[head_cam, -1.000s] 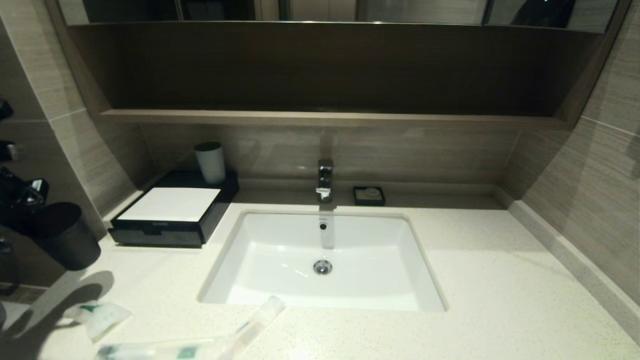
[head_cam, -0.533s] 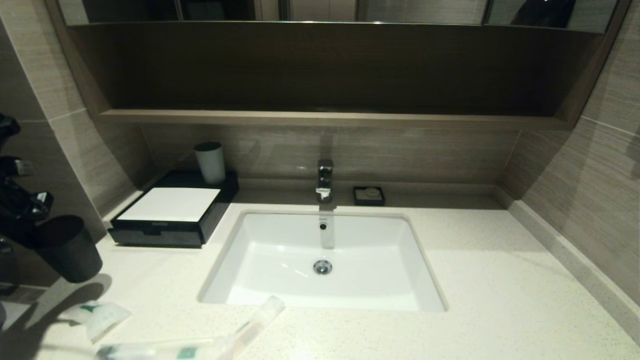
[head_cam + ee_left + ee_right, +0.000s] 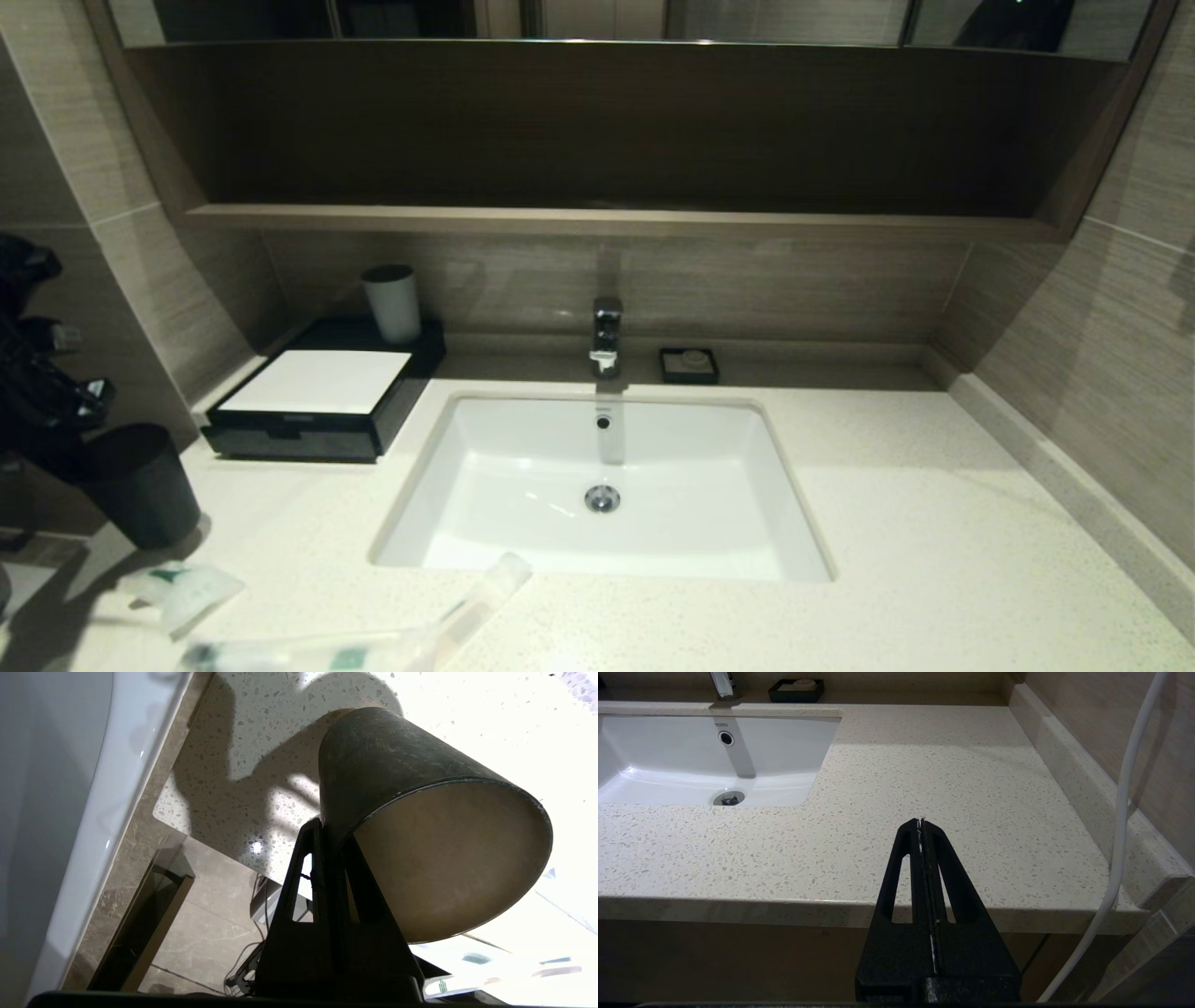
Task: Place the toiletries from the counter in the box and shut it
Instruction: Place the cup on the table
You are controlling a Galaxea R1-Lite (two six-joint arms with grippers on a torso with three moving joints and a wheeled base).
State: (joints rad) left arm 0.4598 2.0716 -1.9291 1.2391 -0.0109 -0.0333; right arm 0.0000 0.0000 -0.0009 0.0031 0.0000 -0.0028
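Observation:
My left gripper (image 3: 86,437) at the far left is shut on the rim of a black cup (image 3: 145,490), holding it at the counter's left edge; the left wrist view shows the fingers (image 3: 322,833) pinching the cup (image 3: 420,812) wall. A small white-and-green sachet (image 3: 182,593) and a long clear toothbrush packet (image 3: 373,639) lie on the counter's front left. The black box (image 3: 317,383) with a white lid stands closed at the back left. My right gripper (image 3: 923,823) is shut and empty over the counter's front right edge, out of the head view.
A grey cup (image 3: 392,303) stands on the back of the box. The white sink (image 3: 602,485) with its tap (image 3: 607,336) fills the middle. A small black soap dish (image 3: 689,364) sits behind it. Walls close in both sides of the counter (image 3: 934,523).
My left gripper has lowered the black cup and carried it slightly right, down to the counter's left edge. Nothing else has moved.

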